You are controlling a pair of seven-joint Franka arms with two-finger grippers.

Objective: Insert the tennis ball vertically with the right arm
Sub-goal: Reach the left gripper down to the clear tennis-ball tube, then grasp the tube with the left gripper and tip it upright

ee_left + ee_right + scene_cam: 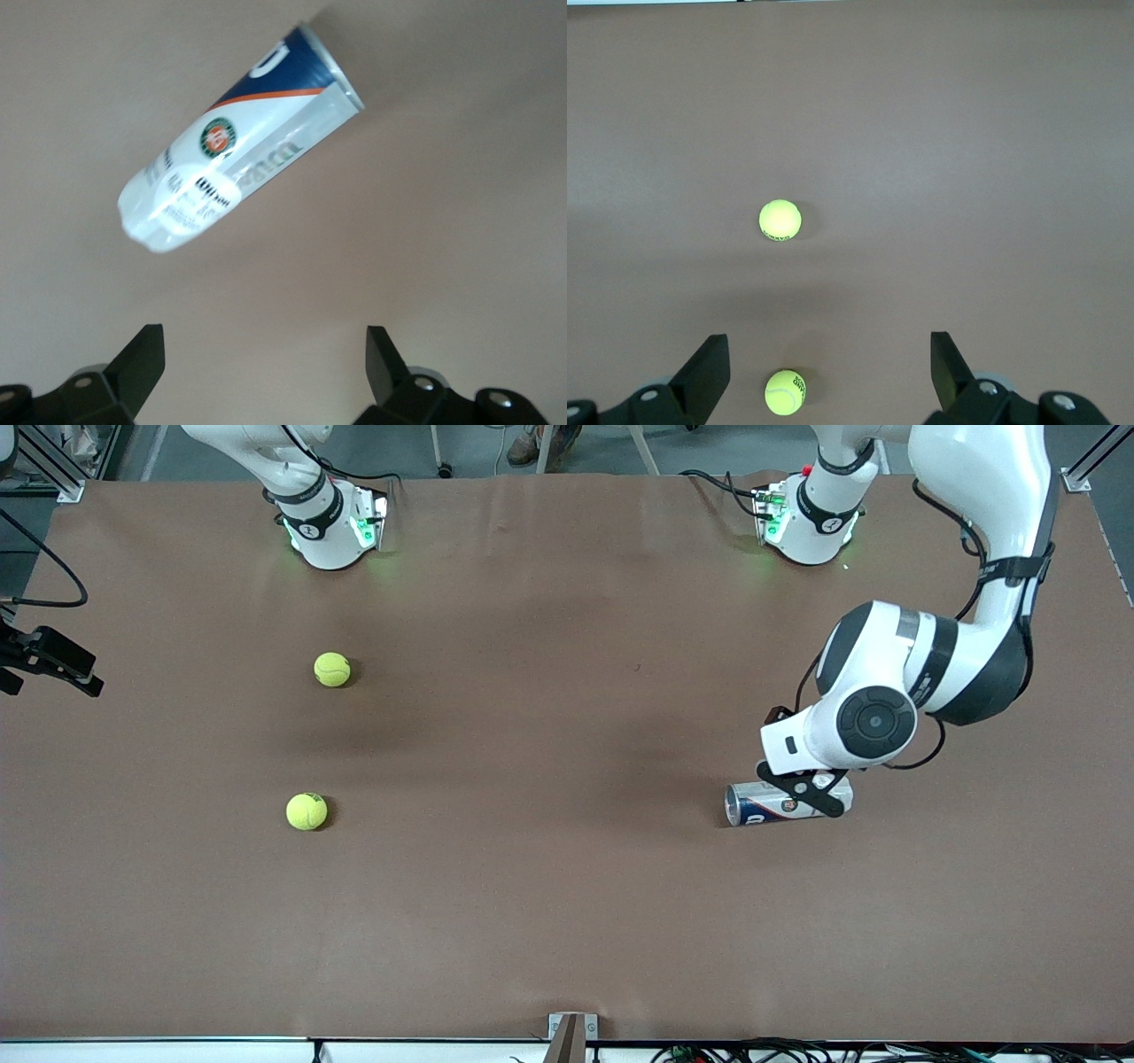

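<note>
In the front view, two yellow tennis balls sit on the brown bench [549,921], both toward the right arm's end. One tennis ball [332,670] is farther from the front camera. The other tennis ball [306,811] is nearer to it. They are well apart. A ball can [784,801] lies on its side toward the left arm's end of the bench. The left gripper [802,784] is well above the can, with its fingers apart and nothing held. The right gripper is seen at the left edge of this view; the right arm's base [328,522] shows at the top.

In the left wrist view, the can [235,159] lies tilted on the bench, just past the open left gripper [264,372]. It looks light and thin, and its smooth sides may be slippery. It has a blue, white and orange label with a small round badge. The writing is too blurry to read.

In the right wrist view, the right gripper [828,372] hangs high over the two balls with its fingers wide apart and empty. A ball is fuzzy, light and a bit squishy, so it should not slip. I think it is best to pinch it across its middle. Each ball has dark letters, too small to read.
</note>
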